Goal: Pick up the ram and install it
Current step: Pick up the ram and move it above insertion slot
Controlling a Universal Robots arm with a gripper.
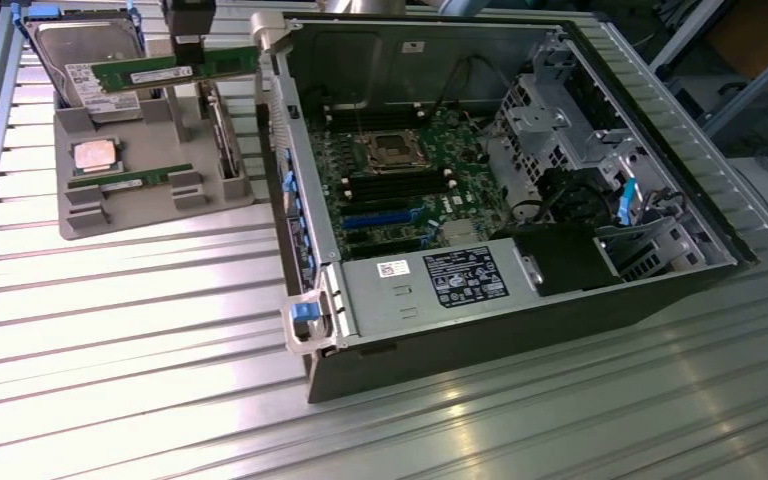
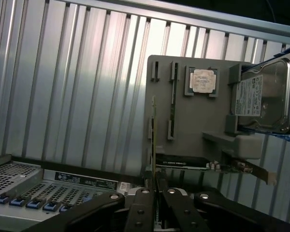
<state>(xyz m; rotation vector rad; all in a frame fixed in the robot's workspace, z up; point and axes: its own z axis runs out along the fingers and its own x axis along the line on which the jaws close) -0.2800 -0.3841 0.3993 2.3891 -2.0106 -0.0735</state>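
The claw [image 1: 192,48], nearly shut, pinches the ram [image 1: 171,70] by its top edge, clear above the gray tray [image 1: 144,207].

We see a green ram [image 1: 177,72] with a white sticker under the black gripper [image 1: 192,42]; a second ram [image 1: 120,182] is green too; the tray [image 1: 151,215] at the exterior view's left is grey; the chip [image 1: 93,155] is silver; the hard drive [image 1: 84,45] is shiny silver with a white label; the table [image 1: 117,340] is silver with long stripes; the computer case [image 1: 491,345] is dark; its board [image 1: 404,185] is green with blue slots [image 1: 384,215]; the power box [image 1: 424,285] is silver with a black label.
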